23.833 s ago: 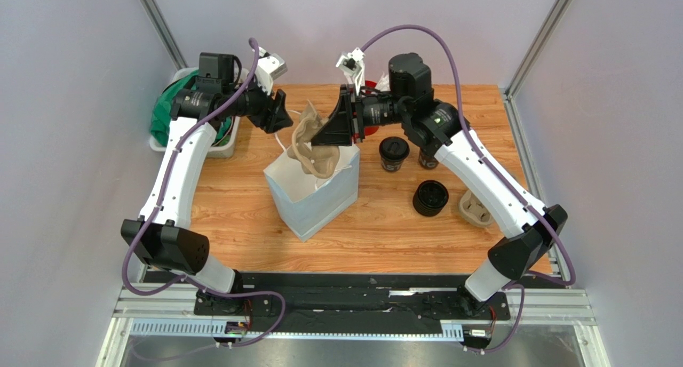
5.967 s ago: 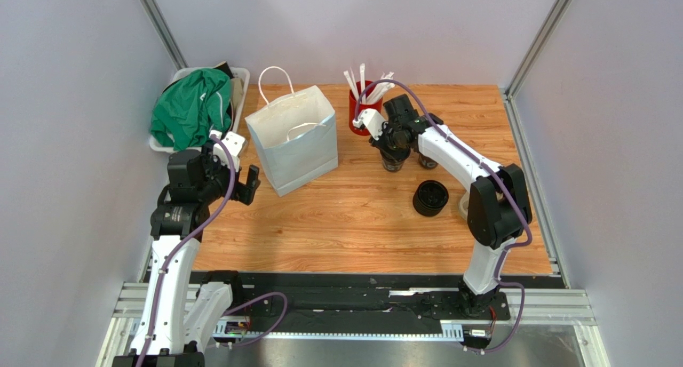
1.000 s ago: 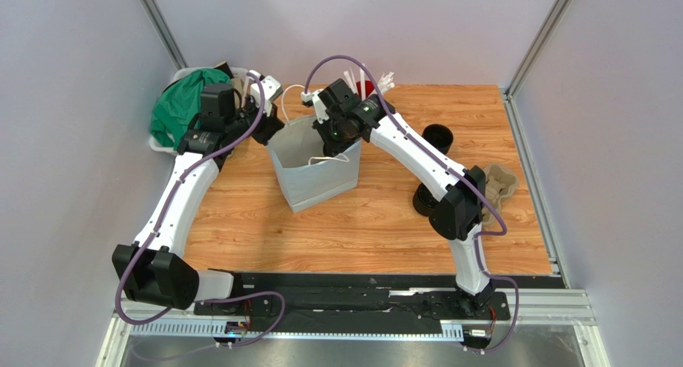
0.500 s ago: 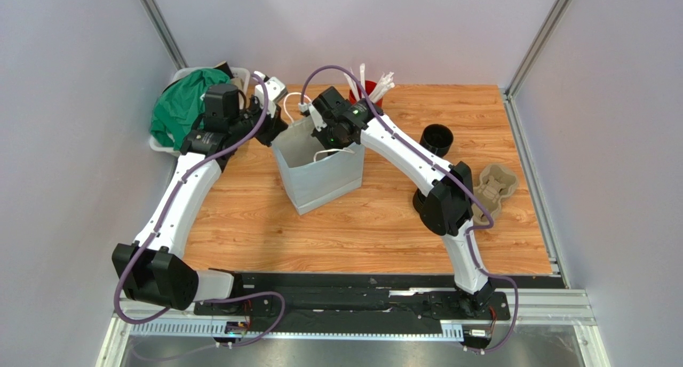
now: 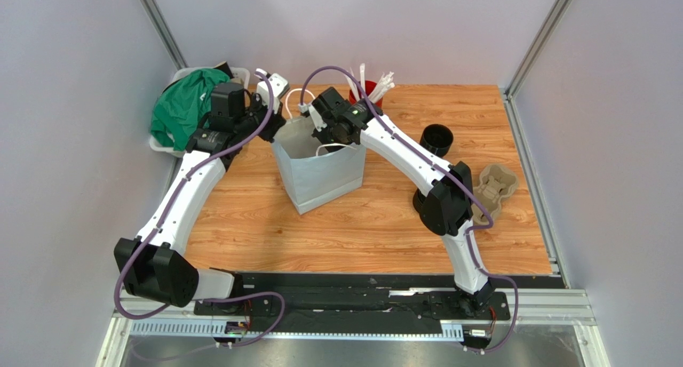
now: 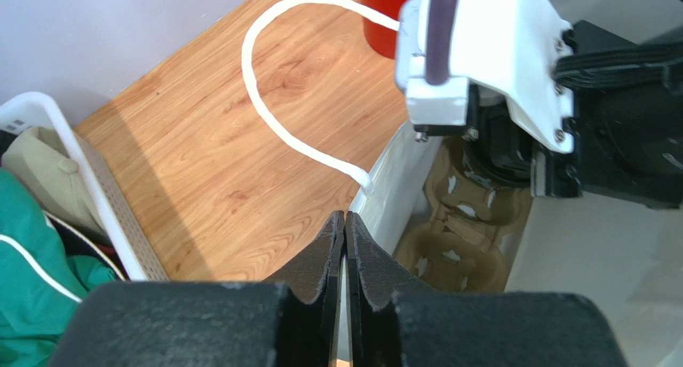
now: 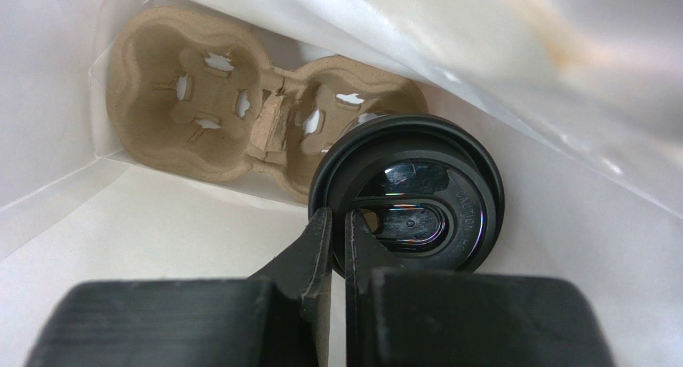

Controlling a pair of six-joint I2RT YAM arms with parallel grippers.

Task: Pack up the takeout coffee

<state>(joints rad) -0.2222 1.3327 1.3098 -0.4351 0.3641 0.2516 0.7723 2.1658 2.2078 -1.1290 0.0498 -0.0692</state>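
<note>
The left claw (image 6: 345, 223) clenches the white paper bag's (image 5: 321, 175) rim near the wooden bench's (image 5: 377, 231) far edge. Inside the bag, the right claw (image 7: 335, 223) grasps a lidded black disposable cup (image 7: 409, 215) at the brown moulded-pulp carrier (image 7: 192, 95).

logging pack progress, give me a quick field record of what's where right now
bag: white paper bag, upright mid-table, mouth open
left gripper: shut on the bag's rim
right gripper: inside the bag, pinching the lidded black cup by its lid edge
carrier in bag: at the bottom, cup over one slot; seated or not unclear
on table: second carrier, black cup, red straw cup
</note>
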